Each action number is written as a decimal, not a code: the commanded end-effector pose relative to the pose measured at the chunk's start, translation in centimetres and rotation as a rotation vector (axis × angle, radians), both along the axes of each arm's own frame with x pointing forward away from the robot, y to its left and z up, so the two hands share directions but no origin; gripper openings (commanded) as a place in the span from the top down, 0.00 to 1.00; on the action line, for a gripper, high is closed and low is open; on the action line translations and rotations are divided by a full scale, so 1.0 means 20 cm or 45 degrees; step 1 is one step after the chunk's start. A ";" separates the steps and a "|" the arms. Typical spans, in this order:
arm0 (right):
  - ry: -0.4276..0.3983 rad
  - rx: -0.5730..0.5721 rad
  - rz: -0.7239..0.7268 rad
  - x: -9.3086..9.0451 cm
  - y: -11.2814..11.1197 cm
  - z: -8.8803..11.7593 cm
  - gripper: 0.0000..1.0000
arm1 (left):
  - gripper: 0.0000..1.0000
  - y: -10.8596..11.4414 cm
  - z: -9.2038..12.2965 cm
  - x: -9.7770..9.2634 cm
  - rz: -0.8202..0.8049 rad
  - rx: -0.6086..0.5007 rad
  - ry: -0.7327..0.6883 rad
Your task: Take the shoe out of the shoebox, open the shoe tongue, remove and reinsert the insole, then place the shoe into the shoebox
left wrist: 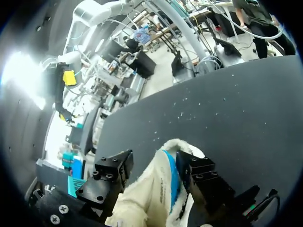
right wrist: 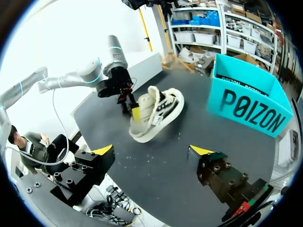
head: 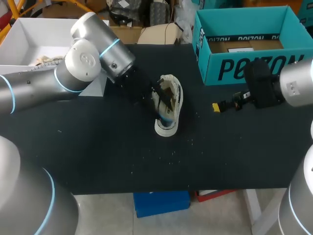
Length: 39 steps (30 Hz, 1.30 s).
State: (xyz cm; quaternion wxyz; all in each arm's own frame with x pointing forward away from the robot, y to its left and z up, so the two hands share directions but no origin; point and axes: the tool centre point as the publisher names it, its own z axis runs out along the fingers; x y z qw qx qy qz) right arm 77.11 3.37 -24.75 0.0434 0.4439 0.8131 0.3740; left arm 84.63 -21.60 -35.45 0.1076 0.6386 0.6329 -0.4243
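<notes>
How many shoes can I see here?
1: the shoe lies mid-table, gripped by the left gripper. None shows in the shoebox, though its inside is partly hidden.

Head view was evenly lit from overhead, nothing harsh; the matte black table (head: 98, 156) swallowed shadows, barely one under the shoe (head: 168, 105). Soft sheen sat on the shell of the left arm (head: 83, 58). Both wrist views had big blown-out white glare past the table, left one worst
</notes>
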 end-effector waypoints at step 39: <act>0.003 -0.002 0.000 0.00 0.00 0.00 0.00 | 1.00 0.04 -0.17 0.03 -0.038 0.495 -0.348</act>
